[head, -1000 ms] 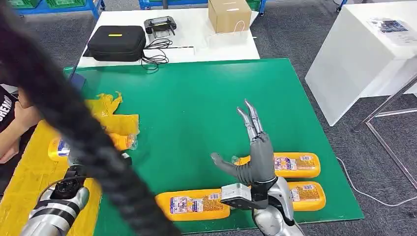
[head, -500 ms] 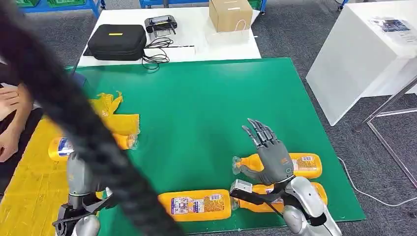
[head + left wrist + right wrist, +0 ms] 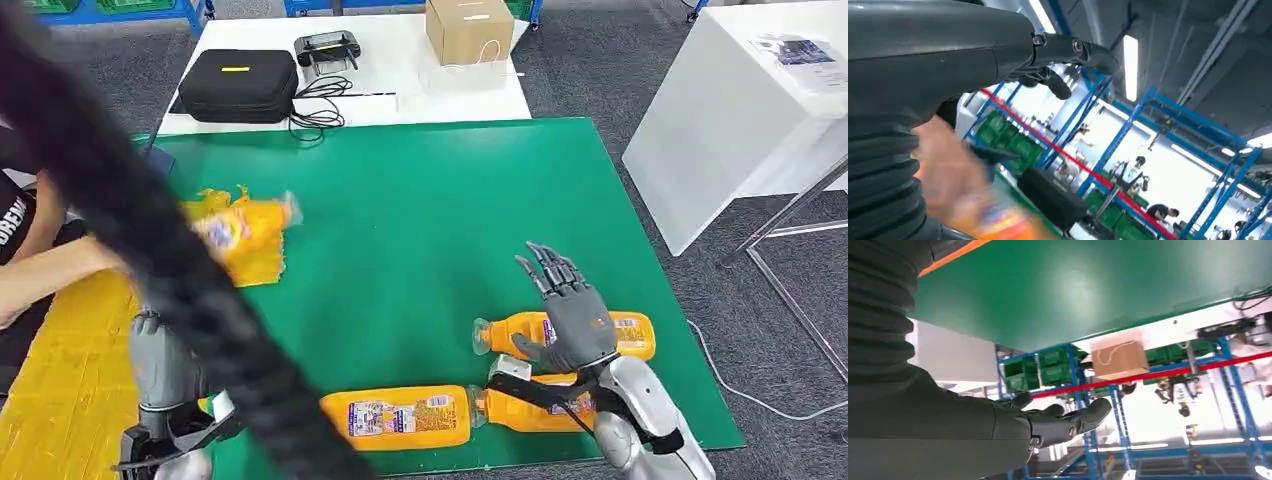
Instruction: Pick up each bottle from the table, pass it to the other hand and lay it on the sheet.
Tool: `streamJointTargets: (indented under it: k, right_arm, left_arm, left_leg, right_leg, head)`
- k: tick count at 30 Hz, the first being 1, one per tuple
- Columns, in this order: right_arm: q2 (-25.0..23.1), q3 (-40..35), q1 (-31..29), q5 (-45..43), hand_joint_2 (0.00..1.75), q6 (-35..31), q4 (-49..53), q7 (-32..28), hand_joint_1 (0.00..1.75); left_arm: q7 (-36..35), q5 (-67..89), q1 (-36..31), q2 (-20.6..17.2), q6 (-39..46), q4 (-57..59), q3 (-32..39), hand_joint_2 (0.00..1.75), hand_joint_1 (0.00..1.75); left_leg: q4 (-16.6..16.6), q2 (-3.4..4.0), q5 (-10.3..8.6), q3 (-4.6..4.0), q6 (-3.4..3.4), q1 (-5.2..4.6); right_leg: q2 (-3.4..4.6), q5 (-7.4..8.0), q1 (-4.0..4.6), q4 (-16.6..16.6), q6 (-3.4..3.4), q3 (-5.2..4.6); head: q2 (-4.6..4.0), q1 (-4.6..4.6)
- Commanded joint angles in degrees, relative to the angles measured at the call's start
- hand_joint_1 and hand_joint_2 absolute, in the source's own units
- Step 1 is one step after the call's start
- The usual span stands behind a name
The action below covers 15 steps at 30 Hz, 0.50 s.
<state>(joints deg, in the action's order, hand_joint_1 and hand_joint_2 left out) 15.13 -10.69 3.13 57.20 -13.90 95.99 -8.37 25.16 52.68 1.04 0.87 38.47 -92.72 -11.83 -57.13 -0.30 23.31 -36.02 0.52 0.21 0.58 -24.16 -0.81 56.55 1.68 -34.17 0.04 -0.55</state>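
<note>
Head view: right hand (image 3: pixel 570 318) (fingers spread) hovers over orange bottle (image 3: pixel 500 333).

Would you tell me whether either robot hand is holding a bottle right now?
No: the right hand hovers open above the bottles; the left hand holds nothing.

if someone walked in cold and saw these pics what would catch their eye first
Probably the thick black cable slashing blurred across the left of the head view, very close to the camera. Next, three orange bottles lying near the front edge of the bright green table, with the right hand spread open just above them. A fourth, blurred bottle sits over the yellow sheet at left.
</note>
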Motion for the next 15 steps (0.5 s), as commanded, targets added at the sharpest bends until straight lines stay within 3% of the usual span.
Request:
streamJointTargets:
  k: [1, 8, 15]
  right_arm:
    - [2.3, 4.4, -0.4, -0.3, 1.75, 3.3, -6.8, 0.6, 0.0]
    - [6.5, 4.9, 0.1, -2.0, 1.75, 8.0, -10.9, -0.5, 0.0]
    - [8.0, 6.1, 1.9, -2.9, 1.75, 9.5, -11.6, 0.1, 0.0]
  left_arm:
    - [-0.6, -1.3, -0.6, 1.0, 0.4, 1.5, -2.5, 1.75, 0.0]
    - [1.0, -6.7, -1.9, 1.0, -1.1, 2.1, -3.7, 1.75, 0.0]
    - [3.5, -19.7, -1.5, 1.7, -8.6, 0.0, -2.4, 1.75, 0.0]
  left_leg:
    - [0.0, -0.09, 0.12, 0.31, 0.0, 0.09]
    - [0.0, -0.18, 0.12, 0.31, 0.03, 0.08]
    - [0.0, -0.13, 0.15, 0.29, 0.03, 0.07]
  right_leg:
    - [-0.17, -0.11, 0.11, -0.1, -0.04, 0.43]
    - [-0.26, -0.12, 0.1, -0.2, -0.04, 0.45]
    - [-0.2, -0.13, 0.09, -0.1, -0.04, 0.4]
  head:
    - [0.0, 0.0]
    - [0.0, 0.0]
    - [0.0, 0.0]
